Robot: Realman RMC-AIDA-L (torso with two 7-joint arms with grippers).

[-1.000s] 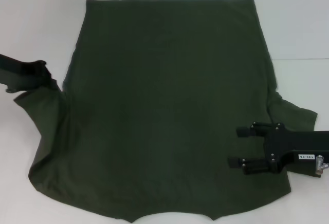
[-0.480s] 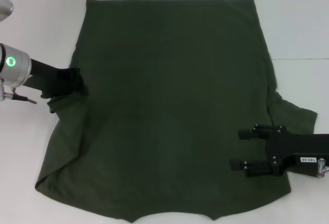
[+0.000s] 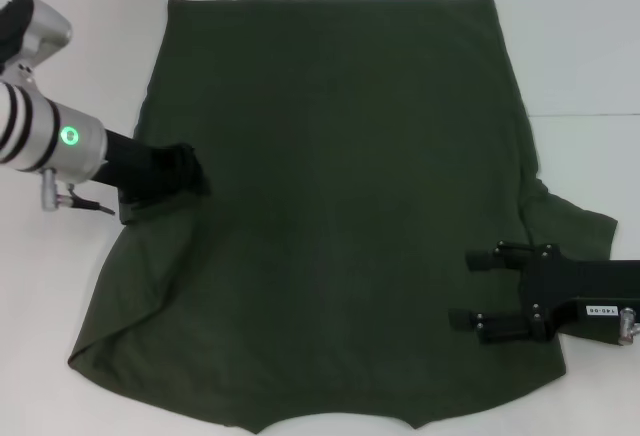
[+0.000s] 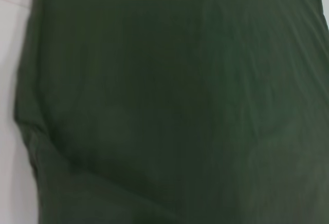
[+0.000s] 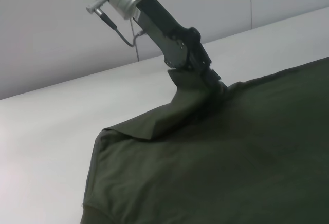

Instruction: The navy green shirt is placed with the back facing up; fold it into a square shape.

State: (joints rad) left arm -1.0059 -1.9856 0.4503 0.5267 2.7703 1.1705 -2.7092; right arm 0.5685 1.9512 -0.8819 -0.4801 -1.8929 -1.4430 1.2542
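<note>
The navy green shirt (image 3: pixel 340 156) lies flat on the white table, its hem at the far side and its collar notch at the near edge. My left gripper (image 3: pixel 190 174) hangs over the shirt's left part, shut on a pinch of the left sleeve fabric. In the right wrist view that gripper (image 5: pixel 208 80) holds the fabric raised in a tented fold above the shirt (image 5: pixel 231 167). The left wrist view is filled with the shirt (image 4: pixel 180 100). My right gripper (image 3: pixel 465 288) is open just above the shirt's near right part, beside the spread right sleeve (image 3: pixel 575 226).
Bare white table (image 3: pixel 80 56) surrounds the shirt on the left, far side and right. A seam line in the table runs off to the right (image 3: pixel 590 114). A grey wall (image 5: pixel 51 29) rises behind the table in the right wrist view.
My left gripper has travelled right from beyond the shirt's left edge onto the body, dragging the left sleeve inward and folding it over. The right gripper has barely moved.
</note>
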